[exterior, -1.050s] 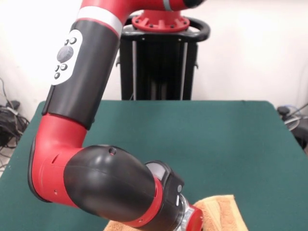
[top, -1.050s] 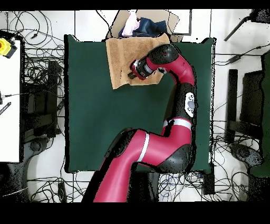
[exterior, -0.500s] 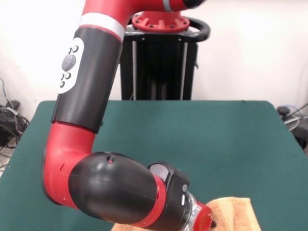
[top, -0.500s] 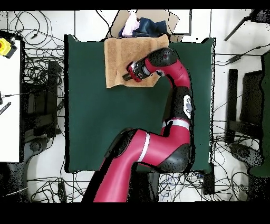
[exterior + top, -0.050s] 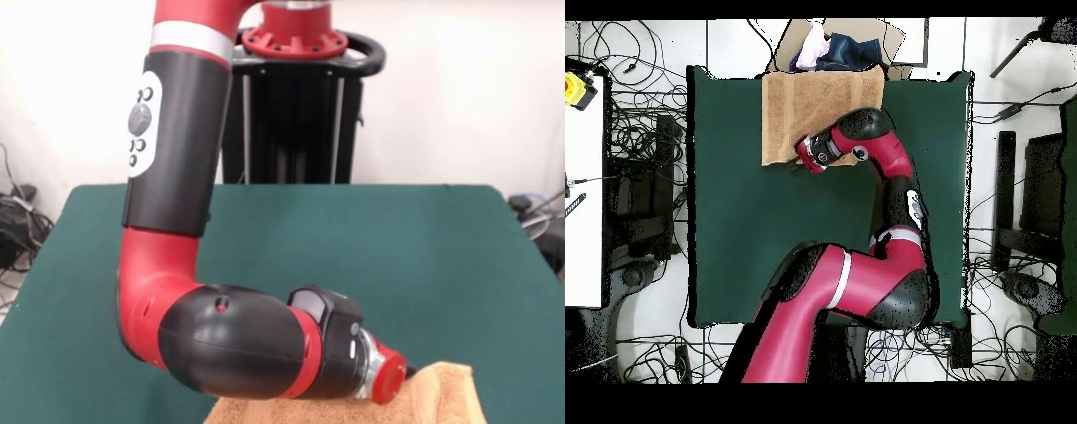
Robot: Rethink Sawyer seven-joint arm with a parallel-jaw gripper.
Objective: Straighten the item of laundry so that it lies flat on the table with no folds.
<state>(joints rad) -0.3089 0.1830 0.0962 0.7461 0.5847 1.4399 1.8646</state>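
The light orange-tan terry-cloth towel [image 5: 821,113] lies against one long edge of the dark green felt worktop [image 5: 745,240], now spread squarer to that edge than half a second ago, when its corner hung lower and skewed. The red and black arm's pincer [image 5: 805,160] has slid along to the towel's inner edge, near its corner; whether it is clenched or released cannot be told.

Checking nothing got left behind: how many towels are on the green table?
1. The towel lies at the table's edge farthest from the robot's base, partly under the arm's wrist; nothing else shows on the felt.
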